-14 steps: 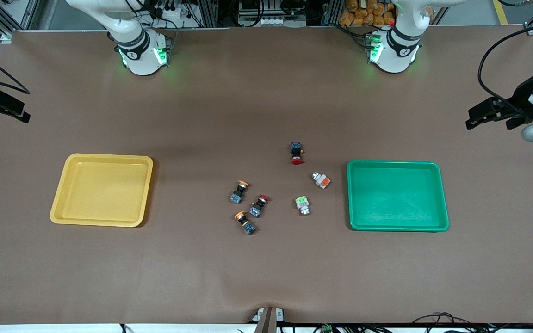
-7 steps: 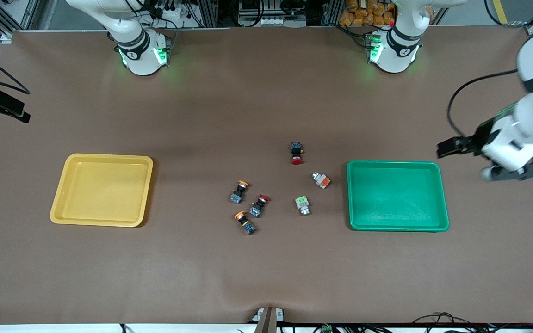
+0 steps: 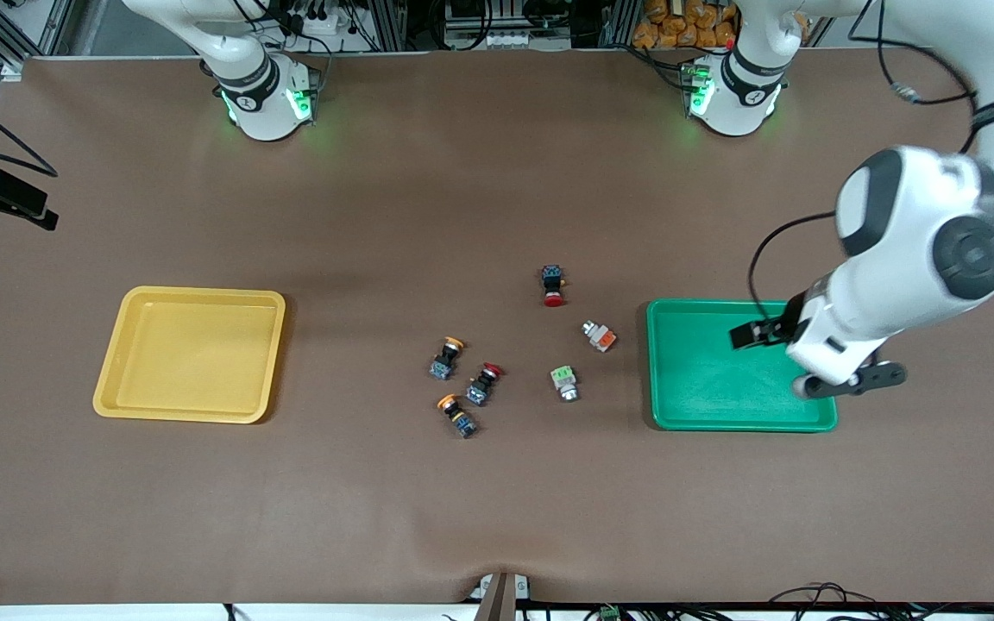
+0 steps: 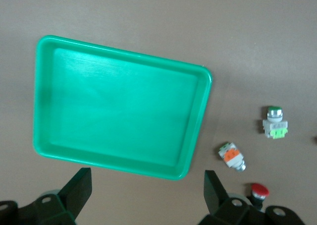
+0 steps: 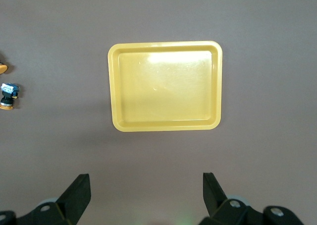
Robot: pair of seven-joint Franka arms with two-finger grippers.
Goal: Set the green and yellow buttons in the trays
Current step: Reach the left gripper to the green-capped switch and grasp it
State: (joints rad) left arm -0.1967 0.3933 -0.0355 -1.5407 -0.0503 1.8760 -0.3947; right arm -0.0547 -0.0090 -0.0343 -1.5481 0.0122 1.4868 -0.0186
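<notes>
Two yellow-capped buttons [image 3: 446, 356] [image 3: 456, 414] lie mid-table, with a white green-block button [image 3: 563, 382] and a white orange-block button [image 3: 600, 335] nearer the green tray [image 3: 704, 405]. The yellow tray [image 3: 191, 354] lies toward the right arm's end. My left gripper [image 3: 743, 336] hangs open and empty over the green tray. Its wrist view shows the green tray [image 4: 119, 106], the green-block button [image 4: 275, 123], the orange-block button [image 4: 232, 156] and the open left gripper [image 4: 146, 180]. My right gripper [image 3: 31, 207] waits open, high over its end of the table. Its wrist view shows the yellow tray [image 5: 166, 86], both yellow-capped buttons [image 5: 7, 95] and the right gripper [image 5: 146, 183].
Two red-capped black buttons lie among the others, one [image 3: 482, 383] between the yellow-capped pair, one [image 3: 553, 285] farther from the front camera than the orange-block button. Both trays hold nothing. Brown table stretches all around them.
My left arm has swung in from its end of the table to over the green tray. The right arm and the buttons have not moved.
</notes>
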